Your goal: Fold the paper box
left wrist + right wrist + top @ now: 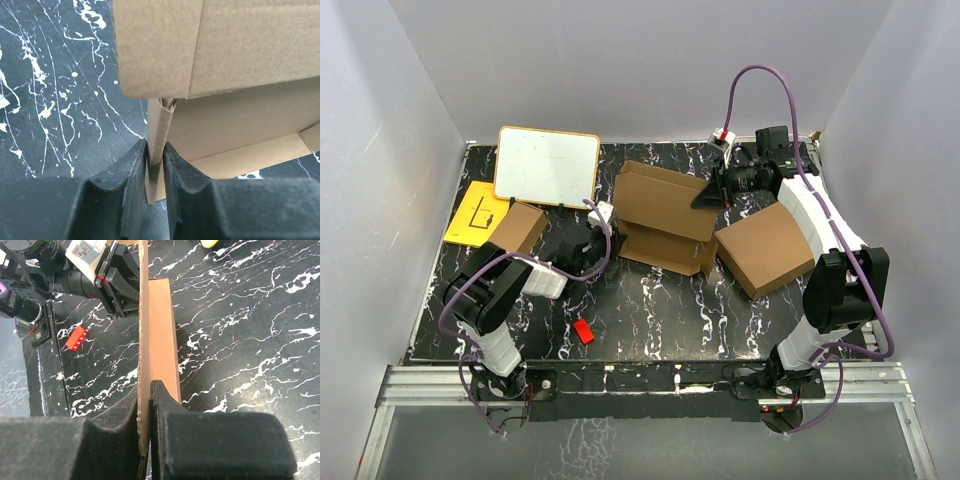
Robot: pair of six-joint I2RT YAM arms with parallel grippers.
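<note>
The paper box [660, 205] lies half-formed at the middle of the table, thin brown cardboard with its back panel raised. My left gripper [604, 223] is at its left end. In the left wrist view the fingers [155, 167] are shut on a doubled side wall of the paper box [240, 45]. My right gripper [707, 196] is at the box's far right corner. There the jaws [145, 415] pinch the thin edge of an upright panel of the paper box [162, 330].
A larger plain brown box [765, 250] lies right of the paper box, under my right arm. A smaller brown box [520, 228] sits at the left, by a whiteboard [547, 165] and a yellow sheet [475, 212]. A red block [583, 331] lies near the front.
</note>
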